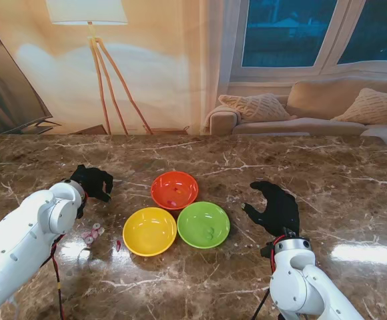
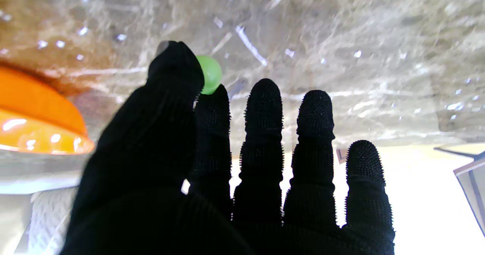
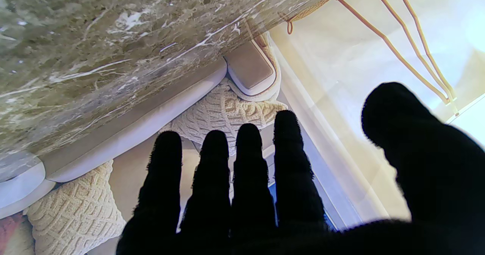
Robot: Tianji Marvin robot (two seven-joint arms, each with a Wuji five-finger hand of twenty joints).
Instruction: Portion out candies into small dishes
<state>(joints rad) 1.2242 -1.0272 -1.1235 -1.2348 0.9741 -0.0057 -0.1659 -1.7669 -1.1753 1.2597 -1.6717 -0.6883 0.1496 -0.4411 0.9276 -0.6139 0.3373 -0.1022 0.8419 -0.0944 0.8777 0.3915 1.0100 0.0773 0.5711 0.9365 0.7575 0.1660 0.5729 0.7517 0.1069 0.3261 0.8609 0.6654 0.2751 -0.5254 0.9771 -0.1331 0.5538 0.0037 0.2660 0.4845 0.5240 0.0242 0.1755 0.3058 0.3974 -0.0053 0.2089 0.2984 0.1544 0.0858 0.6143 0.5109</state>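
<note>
Pinching a green candy (image 2: 209,73) between thumb and forefinger, the left robot hand (image 1: 92,181) hangs over the marble counter (image 1: 327,173), left of the orange dish (image 1: 174,189). Yellow dish (image 1: 149,231) and green dish (image 1: 203,225) touch. The right robot hand (image 1: 275,209) is spread, holding nothing. No writing is readable.

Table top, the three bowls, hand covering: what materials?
Table: looks like polished brown marble or a marble-look slab; white veins, mirror glare from the window. Orange bowl, yellow bowl, green bowl: probably glossy plastic, possibly glazed ceramic; flat saturated colour, soft highlights. Left hand and right hand: black knit fabric gloves; fuzzy woven texture on the fingers.
</note>
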